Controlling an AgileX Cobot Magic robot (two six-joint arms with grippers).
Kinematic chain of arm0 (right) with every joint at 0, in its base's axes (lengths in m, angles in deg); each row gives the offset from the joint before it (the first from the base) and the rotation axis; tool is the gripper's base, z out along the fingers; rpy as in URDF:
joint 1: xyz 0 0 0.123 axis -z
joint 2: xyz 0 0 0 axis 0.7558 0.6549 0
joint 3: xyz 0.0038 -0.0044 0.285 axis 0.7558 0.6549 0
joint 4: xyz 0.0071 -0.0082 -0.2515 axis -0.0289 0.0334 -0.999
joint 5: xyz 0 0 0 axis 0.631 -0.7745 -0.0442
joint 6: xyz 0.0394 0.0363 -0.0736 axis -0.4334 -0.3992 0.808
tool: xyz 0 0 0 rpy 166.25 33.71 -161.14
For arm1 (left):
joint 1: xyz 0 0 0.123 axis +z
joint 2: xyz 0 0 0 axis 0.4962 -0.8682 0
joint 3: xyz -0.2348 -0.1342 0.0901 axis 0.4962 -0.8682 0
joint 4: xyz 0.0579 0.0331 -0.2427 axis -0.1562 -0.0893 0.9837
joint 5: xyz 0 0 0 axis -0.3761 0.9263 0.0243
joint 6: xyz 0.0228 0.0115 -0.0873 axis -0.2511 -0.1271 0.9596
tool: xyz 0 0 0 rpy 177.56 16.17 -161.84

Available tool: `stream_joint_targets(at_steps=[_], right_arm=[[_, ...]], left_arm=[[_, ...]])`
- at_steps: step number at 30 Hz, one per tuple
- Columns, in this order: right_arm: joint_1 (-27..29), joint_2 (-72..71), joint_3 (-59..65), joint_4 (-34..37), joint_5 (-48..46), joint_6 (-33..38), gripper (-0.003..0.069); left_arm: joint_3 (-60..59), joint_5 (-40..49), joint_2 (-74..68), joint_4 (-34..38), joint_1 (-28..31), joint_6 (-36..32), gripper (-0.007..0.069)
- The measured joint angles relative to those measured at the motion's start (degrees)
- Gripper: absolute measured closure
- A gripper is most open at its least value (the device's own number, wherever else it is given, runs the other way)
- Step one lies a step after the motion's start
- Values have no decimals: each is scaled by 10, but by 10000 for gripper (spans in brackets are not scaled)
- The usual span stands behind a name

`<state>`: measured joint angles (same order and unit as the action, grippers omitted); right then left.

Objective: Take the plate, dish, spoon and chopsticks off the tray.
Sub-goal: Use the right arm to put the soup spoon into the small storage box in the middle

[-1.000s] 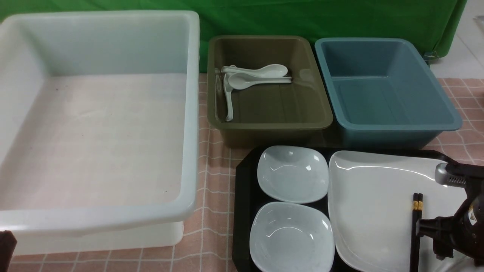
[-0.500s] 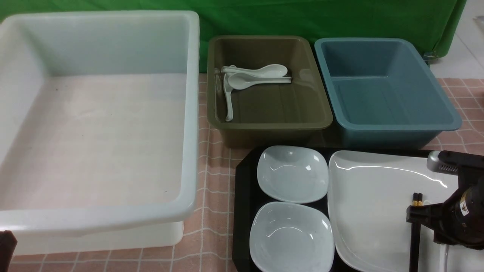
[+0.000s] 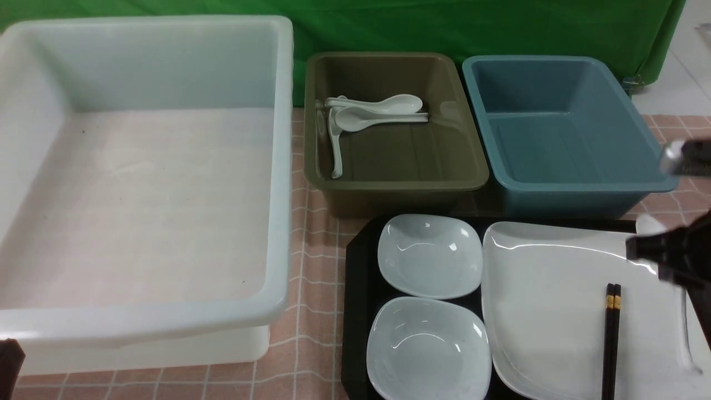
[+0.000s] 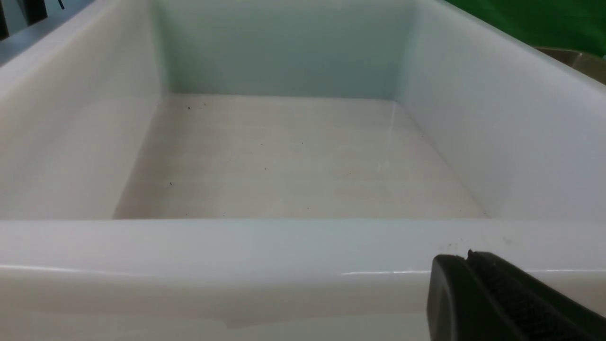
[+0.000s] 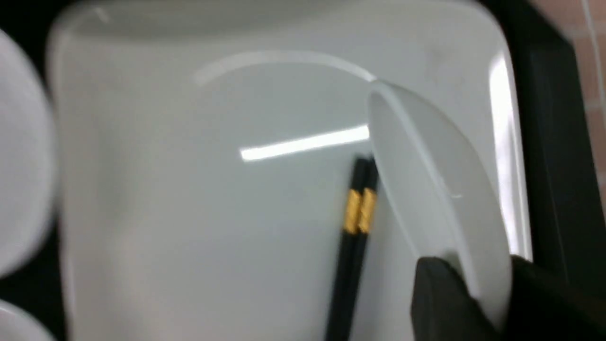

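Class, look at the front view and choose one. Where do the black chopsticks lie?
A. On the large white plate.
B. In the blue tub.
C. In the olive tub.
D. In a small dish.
A: the chopsticks lie side by side on the plate, which sits on the tray.

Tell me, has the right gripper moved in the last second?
Yes. In the front view the right gripper has gone from beside the chopsticks toward the blue tub, gripping the spoon.
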<state>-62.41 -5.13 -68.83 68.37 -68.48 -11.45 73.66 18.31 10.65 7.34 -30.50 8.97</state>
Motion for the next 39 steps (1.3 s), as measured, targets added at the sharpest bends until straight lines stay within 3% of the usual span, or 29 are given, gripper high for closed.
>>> stream_joint_targets(at_steps=[8, 18, 26, 29, 32, 36, 38, 39], right_arm=[[-21, 110, -194, 188, 141, 153, 477], [-101, 407, -491, 223, 262, 170, 465], [-108, 499, -568, 224, 202, 153, 188], [-108, 478, -577, 224, 114, 174, 162], [-105, 428, -598, 224, -63, 242, 245], [-100, 344, -614, 224, -275, 292, 474], [-100, 293, -599, 225, -324, 292, 593], [-100, 289, -593, 225, -324, 293, 606]], left_arm=[[0, 0, 0, 0, 0, 0, 619], [0, 0, 0, 0, 0, 0, 613], [0, 0, 0, 0, 0, 0, 606], [0, 0, 0, 0, 0, 0, 606], [0, 0, 0, 0, 0, 0, 606], [0, 0, 0, 0, 0, -1, 606], [0, 0, 0, 0, 0, 0, 606], [0, 0, 0, 0, 0, 0, 606]])
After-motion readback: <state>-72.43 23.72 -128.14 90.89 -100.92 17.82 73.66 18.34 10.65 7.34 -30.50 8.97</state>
